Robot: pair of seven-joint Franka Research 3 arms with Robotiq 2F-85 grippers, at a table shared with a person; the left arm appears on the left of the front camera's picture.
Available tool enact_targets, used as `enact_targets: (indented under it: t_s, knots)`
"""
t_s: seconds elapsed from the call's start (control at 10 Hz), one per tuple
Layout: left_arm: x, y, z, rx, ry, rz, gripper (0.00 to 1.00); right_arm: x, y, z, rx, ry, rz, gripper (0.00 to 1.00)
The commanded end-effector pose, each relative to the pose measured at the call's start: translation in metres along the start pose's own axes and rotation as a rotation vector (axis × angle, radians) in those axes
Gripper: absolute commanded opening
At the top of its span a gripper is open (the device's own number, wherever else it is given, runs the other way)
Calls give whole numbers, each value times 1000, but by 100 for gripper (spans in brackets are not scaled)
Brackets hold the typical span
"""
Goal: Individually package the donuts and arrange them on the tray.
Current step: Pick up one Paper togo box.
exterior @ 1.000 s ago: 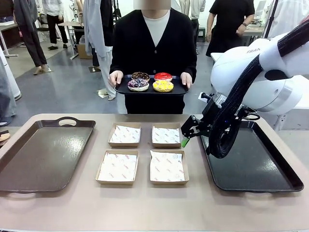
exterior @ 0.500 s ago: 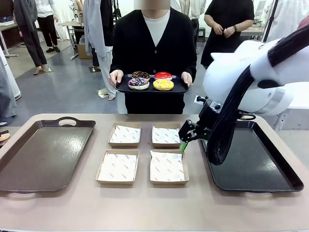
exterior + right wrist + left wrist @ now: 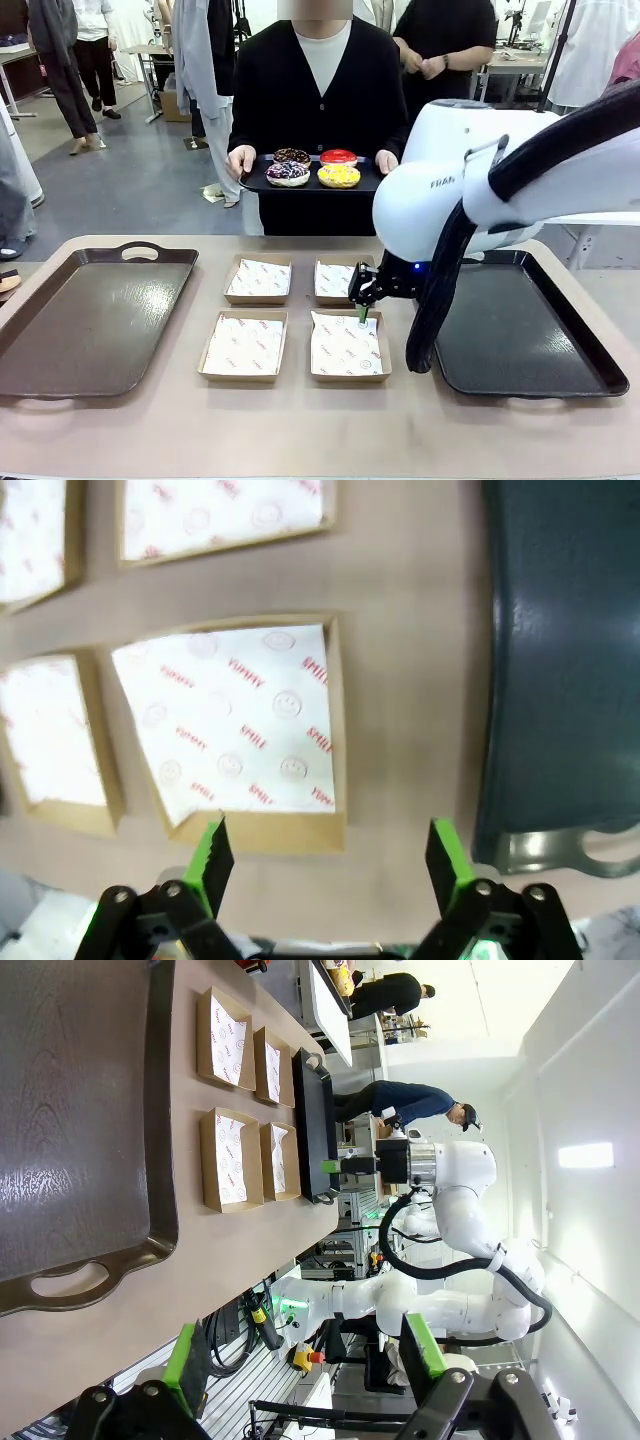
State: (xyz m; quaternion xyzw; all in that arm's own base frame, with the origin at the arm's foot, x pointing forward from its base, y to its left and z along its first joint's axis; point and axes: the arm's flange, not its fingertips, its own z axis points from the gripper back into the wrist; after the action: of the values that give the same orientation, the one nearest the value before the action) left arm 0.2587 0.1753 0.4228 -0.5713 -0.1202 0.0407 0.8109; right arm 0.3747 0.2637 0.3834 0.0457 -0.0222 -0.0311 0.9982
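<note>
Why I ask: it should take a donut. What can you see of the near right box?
The box is shallow, open-topped brown cardboard, lined with white paper printed with red words and smiley faces, the paper askew. It is empty and lies flat on the table, beside the dark tray. The open right gripper hovers above it, not touching.

On the table (image 3: 320,430), 4 boxes (image 3: 244,345) sat in 2 rows of 2 between the left tray (image 3: 90,320) and the right tray (image 3: 530,340). Behind the table, a person (image 3: 320,90) held a third tray (image 3: 250,183) carrying 4 donuts (image 3: 338,177).
</note>
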Motion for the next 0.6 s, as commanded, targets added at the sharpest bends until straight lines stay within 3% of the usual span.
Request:
enact_targets:
  t_s: [0.0,0.5]
  knots:
    - [0,-1,1,-8,-8,4,100,16,13,-18,-49,-24,-79,100]
    - [0,-1,1,-8,-8,4,100,21,1,-64,-42,-2,-71,100]
